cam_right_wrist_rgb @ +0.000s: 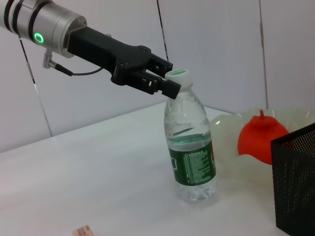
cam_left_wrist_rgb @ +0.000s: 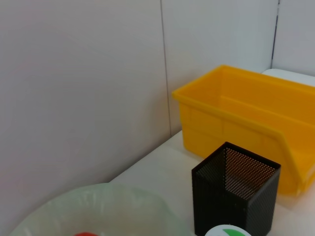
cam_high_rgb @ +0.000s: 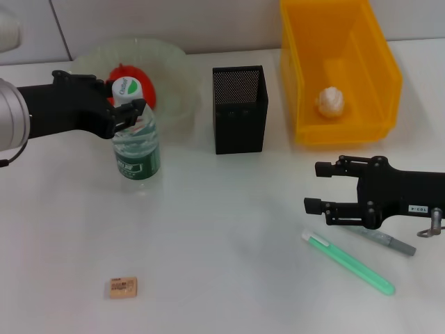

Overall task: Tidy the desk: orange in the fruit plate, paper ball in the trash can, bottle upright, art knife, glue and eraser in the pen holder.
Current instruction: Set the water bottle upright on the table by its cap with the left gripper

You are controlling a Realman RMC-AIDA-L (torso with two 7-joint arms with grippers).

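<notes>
The bottle (cam_high_rgb: 136, 142) stands up beside the plate (cam_high_rgb: 174, 104). The left gripper (cam_high_rgb: 128, 111) grips its neck. The right gripper (cam_high_rgb: 318, 188) is open by the knife (cam_high_rgb: 350, 263). Next, I think, let go.

The orange (cam_high_rgb: 126, 75) lies partly hidden behind the bottle (cam_high_rgb: 135, 139) cap and the left gripper (cam_high_rgb: 130, 111). Beside the bottle, that gripper's far finger is masked by the neck. The grey pen-like tool (cam_high_rgb: 386, 241) disappears under the right gripper (cam_high_rgb: 314, 186). The yellow bin (cam_high_rgb: 338, 68) is cropped by the head view's top edge.
</notes>
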